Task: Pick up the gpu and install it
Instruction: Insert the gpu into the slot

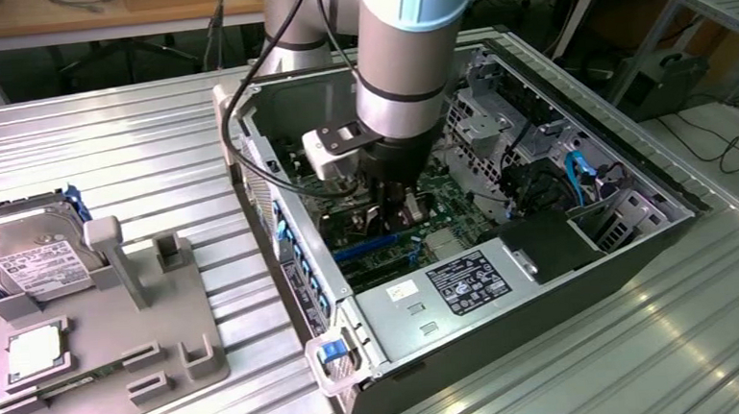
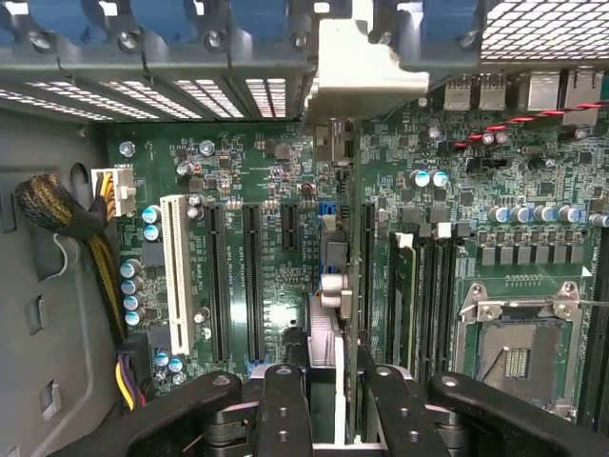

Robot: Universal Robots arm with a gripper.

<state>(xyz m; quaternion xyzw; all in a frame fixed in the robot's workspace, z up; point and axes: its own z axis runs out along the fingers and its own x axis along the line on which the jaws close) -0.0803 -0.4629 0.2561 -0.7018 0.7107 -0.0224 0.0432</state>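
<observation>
Metal tabletop (image 1: 108,136): ribbed silver surface carrying an open computer case (image 1: 629,249) and a grey fixture tray (image 1: 109,358).
Arm: reaches down into the case from above, hand (image 1: 393,210) low over the motherboard (image 1: 454,211).
Hand: in the wrist view the hand (image 2: 335,381) is closed narrow on the gpu (image 2: 335,286), black fingers (image 2: 285,400) pressing either side of the card.
Gpu: held on edge, upright, silver bracket (image 2: 357,71) at the rear slot openings of the case; lower edge is toward the expansion slots on the motherboard (image 2: 238,190), though whether it is in one, and how deep, is hard to judge from here.
Neighbouring slots: white slot (image 2: 175,271) and black slots (image 2: 252,281) beside the card.
CPU socket (image 2: 519,343): on the other side of the card.
Tray: hard drive (image 1: 32,252) with white label stands at the exterior view's left; small square chip (image 1: 34,348) lies near it.
</observation>
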